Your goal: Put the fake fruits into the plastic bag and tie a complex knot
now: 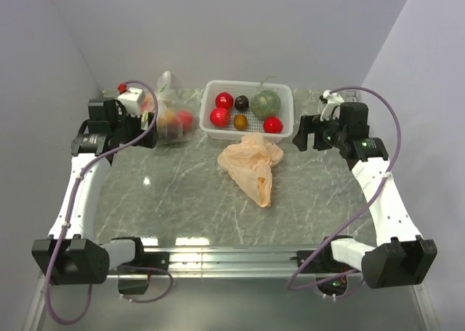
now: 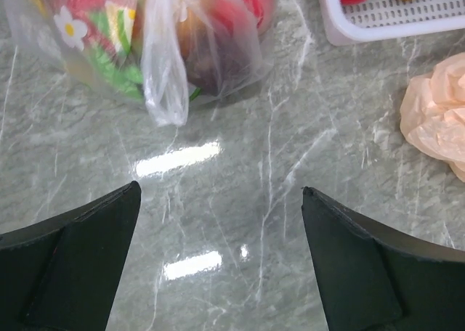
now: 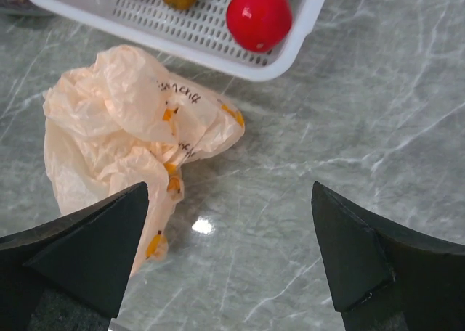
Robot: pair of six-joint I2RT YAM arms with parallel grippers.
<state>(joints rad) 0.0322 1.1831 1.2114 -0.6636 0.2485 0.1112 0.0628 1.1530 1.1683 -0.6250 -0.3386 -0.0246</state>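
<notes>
Grey marbled surface (image 1: 182,193), we see fake fruits (image 1: 224,100) in the white basket (image 1: 218,133), peach plastic bag (image 1: 251,164) crumpled just before it, its dark print unreadable, left gripper (image 2: 219,193) and right gripper (image 3: 229,189) wide, empty.

Finding the basket (image 1: 247,136) sitting at the far middle of the table (image 1: 182,193) and holding all six of the fake fruits (image 1: 224,100): three lying along its back row, with the melon (image 1: 265,103) at the right end, and three lying along its front row. Finding the plastic bag (image 1: 251,164) lying on the table just in front of the basket, near its front wall, trailing toward the near edge. Seeing a second bag (image 1: 171,120), filled with fruit, sitting left of the basket and apart from it. Noting the left gripper (image 1: 147,130) hanging just left of that second bag, and the right gripper (image 1: 300,133) hanging just right of the basket.
</notes>
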